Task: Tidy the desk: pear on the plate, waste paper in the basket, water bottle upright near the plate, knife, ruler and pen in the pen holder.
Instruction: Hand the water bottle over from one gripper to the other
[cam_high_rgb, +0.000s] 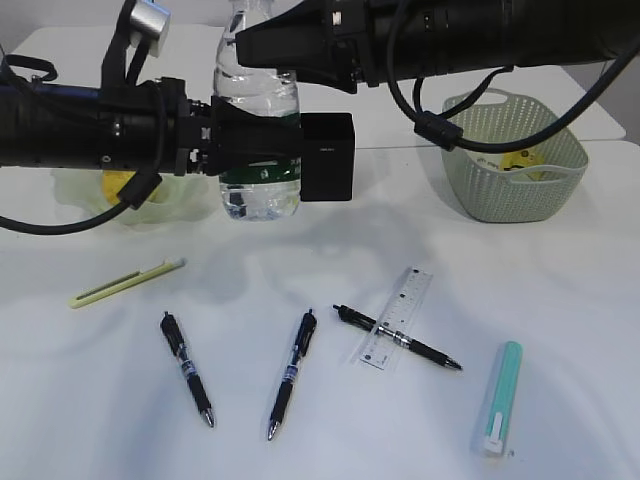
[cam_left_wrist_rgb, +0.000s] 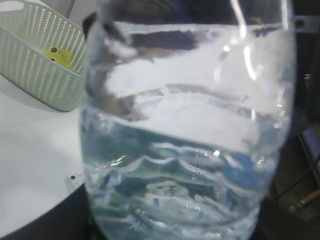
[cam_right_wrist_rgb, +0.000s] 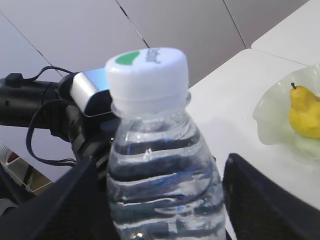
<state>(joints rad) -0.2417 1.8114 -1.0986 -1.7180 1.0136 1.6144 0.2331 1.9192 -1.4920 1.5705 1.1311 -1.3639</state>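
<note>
The water bottle (cam_high_rgb: 258, 200) is held upright above the desk (cam_high_rgb: 90, 400), white cap (cam_right_wrist_rgb: 147, 67) on top. My left gripper (cam_high_rgb: 258, 150) is shut on its green label. My right gripper (cam_high_rgb: 262, 50) is open around its upper body, a gap showing beside one finger (cam_right_wrist_rgb: 265, 200). The pear (cam_right_wrist_rgb: 304, 112) lies on the plate (cam_high_rgb: 160, 208), left of the bottle. The black pen holder (cam_high_rgb: 327, 157) stands just right of it. The waste paper (cam_high_rgb: 522, 165) is in the basket (cam_high_rgb: 515, 190). In front lie the ruler (cam_high_rgb: 400, 318) and three pens (cam_high_rgb: 187, 368), (cam_high_rgb: 292, 372), (cam_high_rgb: 398, 338), the last across the ruler.
A teal-and-white stick (cam_high_rgb: 498, 398) lies at the front right and a slim yellow-green one (cam_high_rgb: 125, 283) at the left; which is the knife I cannot tell. Both arms cross above the back of the desk.
</note>
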